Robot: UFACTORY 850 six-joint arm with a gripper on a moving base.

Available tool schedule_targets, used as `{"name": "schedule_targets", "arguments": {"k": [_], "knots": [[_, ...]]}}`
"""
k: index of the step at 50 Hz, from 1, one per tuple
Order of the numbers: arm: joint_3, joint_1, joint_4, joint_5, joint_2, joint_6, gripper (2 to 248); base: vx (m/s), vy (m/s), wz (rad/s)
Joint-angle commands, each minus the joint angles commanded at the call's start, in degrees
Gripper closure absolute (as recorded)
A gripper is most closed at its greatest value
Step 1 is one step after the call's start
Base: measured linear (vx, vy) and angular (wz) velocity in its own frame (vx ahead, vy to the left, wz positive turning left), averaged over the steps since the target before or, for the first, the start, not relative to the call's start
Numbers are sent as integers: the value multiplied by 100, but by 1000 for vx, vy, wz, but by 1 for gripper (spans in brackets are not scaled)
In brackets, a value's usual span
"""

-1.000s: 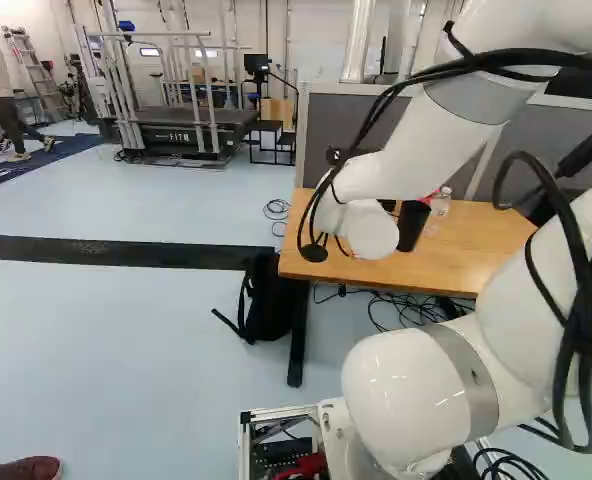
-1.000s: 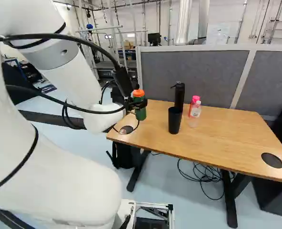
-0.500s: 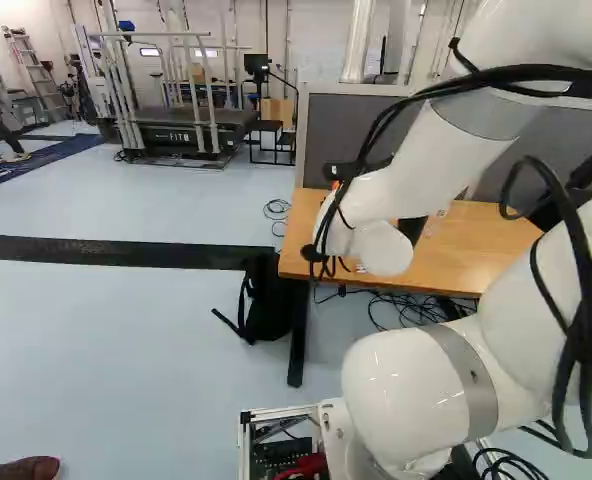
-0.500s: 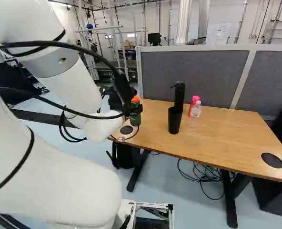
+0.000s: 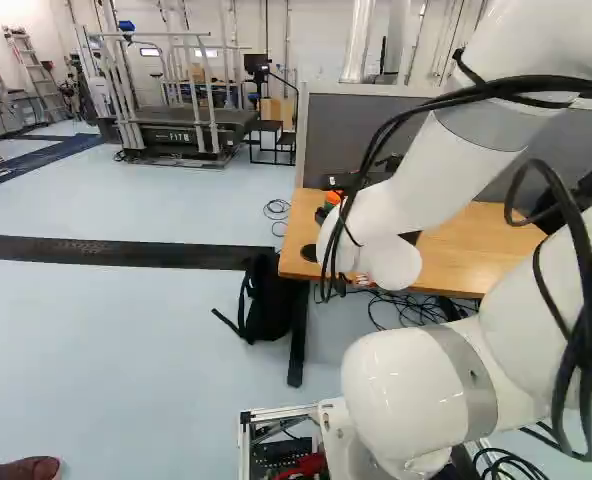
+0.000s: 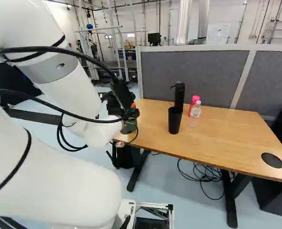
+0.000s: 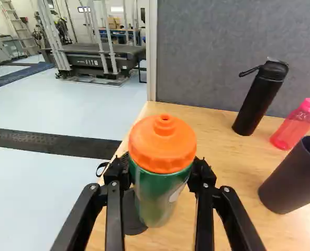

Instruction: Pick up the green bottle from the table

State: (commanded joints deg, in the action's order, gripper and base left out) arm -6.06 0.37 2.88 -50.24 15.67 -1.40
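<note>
Fingers (image 7: 114, 209) stand on both sides of the green bottle (image 7: 157, 191), closed against it, with its orange cap (image 7: 163, 144) rising between them. Call twelve o'clock straight ahead of the robot: the black bottle (image 7: 261, 97) lies at one o'clock from the green one, the pink bottle (image 7: 295, 128) at two, and the cup (image 7: 291, 183) between two and three, all well apart from it on the worktop (image 6: 217, 138). The grommet (image 7: 131, 220) shows partly behind the green bottle, toward ten.

The grasp looks made, and the step in hand is lowering the bottle to set it down. (Whether the base of the bottle is clear of the wood, the views do not settle.) The next move calls for a gentle descent onto the table and then a release, with the bottle kept roughly upright; a hasty descent could let its rounded side slip, or catch its foot on the worktop edge.

Against the frame half a second ago, the arm (image 6: 72, 88) has drawn back toward six o'clock, and the green bottle has come with it, its cap now lower and more hidden in the right base view. The cup, the black bottle and the pink one have stayed put, and the base has not moved.
</note>
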Motion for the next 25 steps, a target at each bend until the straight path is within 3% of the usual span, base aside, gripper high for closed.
{"name": "schedule_targets", "arguments": {"k": [25], "knots": [[104, -36, -281, 24, 32, 136, 128, 0, 0, 0]]}}
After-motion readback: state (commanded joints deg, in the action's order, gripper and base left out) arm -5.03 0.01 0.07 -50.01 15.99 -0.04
